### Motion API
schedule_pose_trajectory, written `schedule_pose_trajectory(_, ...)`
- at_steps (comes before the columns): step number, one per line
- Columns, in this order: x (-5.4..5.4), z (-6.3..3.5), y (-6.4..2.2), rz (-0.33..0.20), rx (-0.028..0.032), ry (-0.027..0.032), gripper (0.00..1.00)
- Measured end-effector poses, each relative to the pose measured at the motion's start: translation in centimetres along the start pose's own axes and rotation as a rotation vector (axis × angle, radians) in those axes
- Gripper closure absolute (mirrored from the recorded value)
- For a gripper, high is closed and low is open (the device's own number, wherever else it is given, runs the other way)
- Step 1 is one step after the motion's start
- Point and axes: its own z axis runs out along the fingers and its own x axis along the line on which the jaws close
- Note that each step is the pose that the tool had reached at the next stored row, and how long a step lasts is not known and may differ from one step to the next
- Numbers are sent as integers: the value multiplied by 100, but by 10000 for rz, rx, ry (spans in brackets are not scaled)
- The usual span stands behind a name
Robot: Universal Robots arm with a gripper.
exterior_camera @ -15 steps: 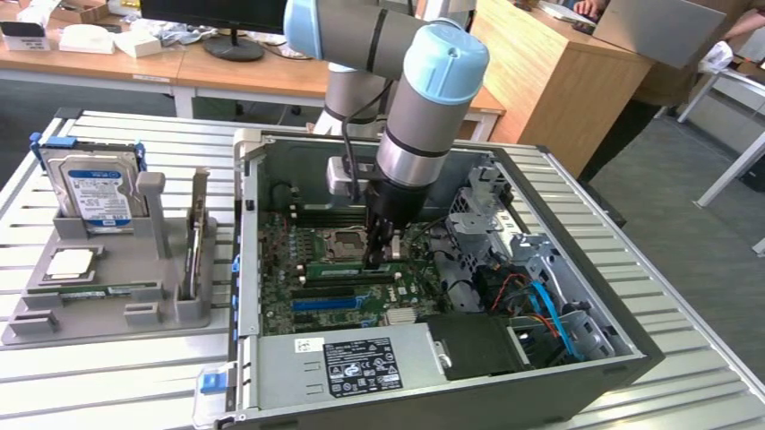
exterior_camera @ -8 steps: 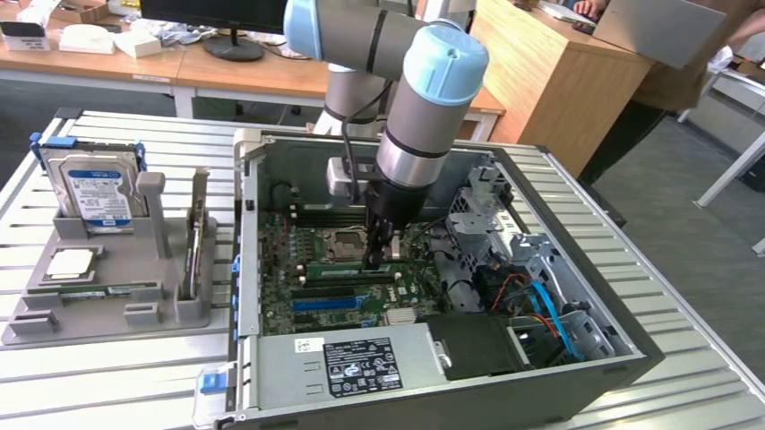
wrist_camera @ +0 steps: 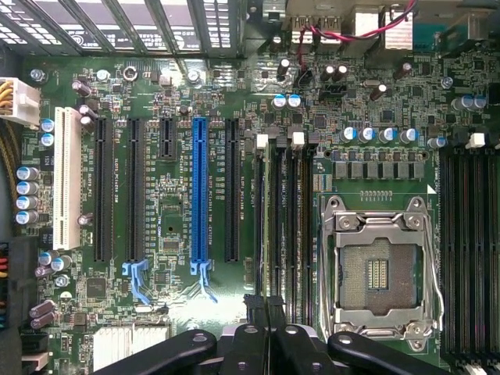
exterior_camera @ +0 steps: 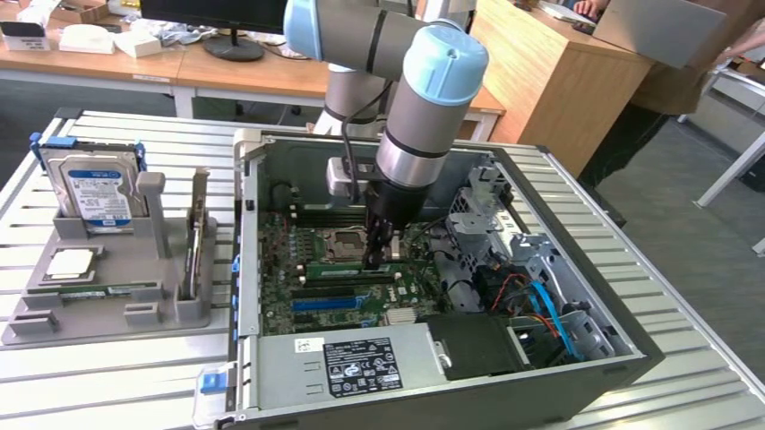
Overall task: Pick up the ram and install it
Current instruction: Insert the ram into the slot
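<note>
Slatted surface [exterior_camera: 669,394] carries the open PC case [exterior_camera: 574,376], with a parts tray [exterior_camera: 72,313] on the exterior view's left that holds the hard drive [exterior_camera: 93,188]. The arm [exterior_camera: 418,116] reaches straight down into the case over the motherboard [wrist_camera: 172,226].

One ram stick is in the tray. Another sits on edge in the row of memory slots between the CPU socket [wrist_camera: 379,273] and the blue slot [wrist_camera: 199,195]. The gripper [exterior_camera: 380,258] is right on top of it, at one end of the stick. In the wrist view the gripper [wrist_camera: 265,305] sits over that same slot bank, and the fingers [wrist_camera: 251,336] are closed, tips together. I can't tell whether they're pinching the stick's top edge or just resting on it.

My read is that pick-up and carry are done and the stick is lined up in its slot, so this is late in the insertion. Full seating isn't confirmed, and I can't tell whether the slot latches [wrist_camera: 262,141] have clicked. The fingers aren't clear of the board yet.
</note>
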Motion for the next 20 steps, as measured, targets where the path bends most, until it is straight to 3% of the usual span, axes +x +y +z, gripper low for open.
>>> schedule_pose_trajectory(20, -2, 17, 2, -1, 4, -3, 89)
